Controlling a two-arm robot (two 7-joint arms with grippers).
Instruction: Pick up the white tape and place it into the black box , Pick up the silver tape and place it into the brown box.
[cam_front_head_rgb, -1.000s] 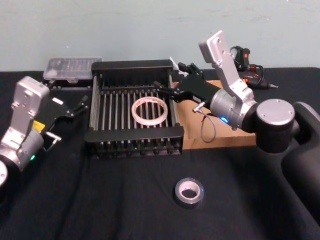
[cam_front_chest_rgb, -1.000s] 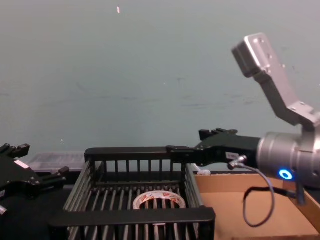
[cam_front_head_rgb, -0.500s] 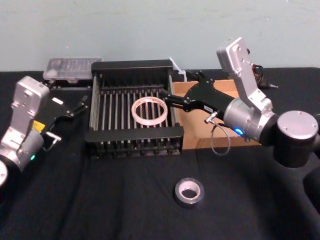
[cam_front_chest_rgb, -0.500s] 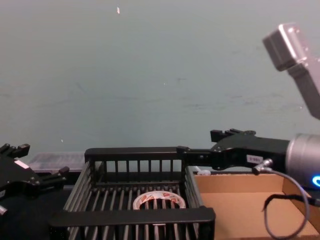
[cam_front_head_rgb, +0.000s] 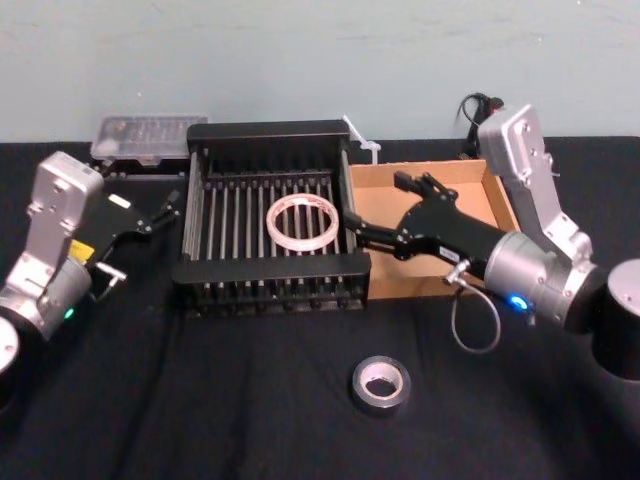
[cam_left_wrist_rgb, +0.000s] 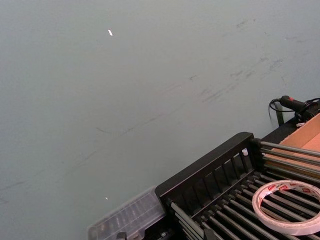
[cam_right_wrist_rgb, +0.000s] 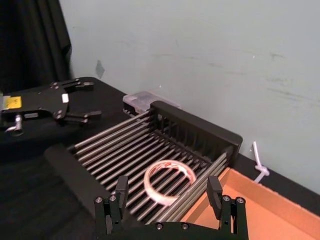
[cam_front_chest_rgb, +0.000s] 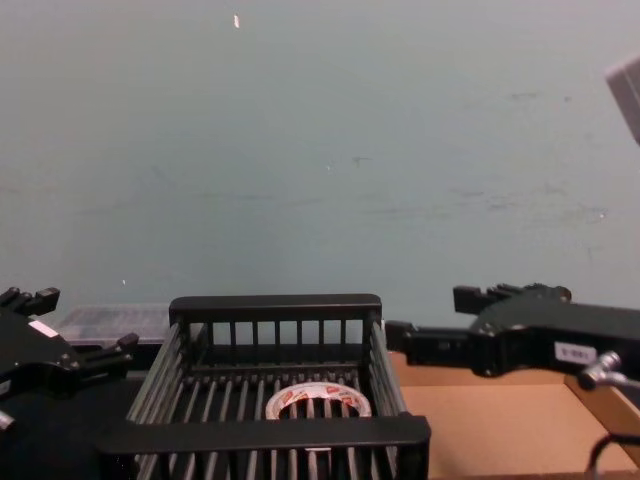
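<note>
the head view is looking steeply down over the whole surface (cam_front_head_rgb: 200, 420); the chest view is facing level across it, close behind the black box (cam_front_chest_rgb: 270, 432), which both wrist views are also sharing.

The white tape (cam_front_head_rgb: 301, 224) is whitish with red-orange print; the black box (cam_front_head_rgb: 270, 270) is black with slatted bars. The silver tape (cam_front_head_rgb: 381, 384) is dull grey, the brown box (cam_front_head_rgb: 417, 288) plain tan

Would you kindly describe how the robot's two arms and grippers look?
Both arms have silver-grey housings with black grippers. The right gripper trails a looped grey cable beside a blue light; the left gripper carries a yellow label near a green light.
</note>
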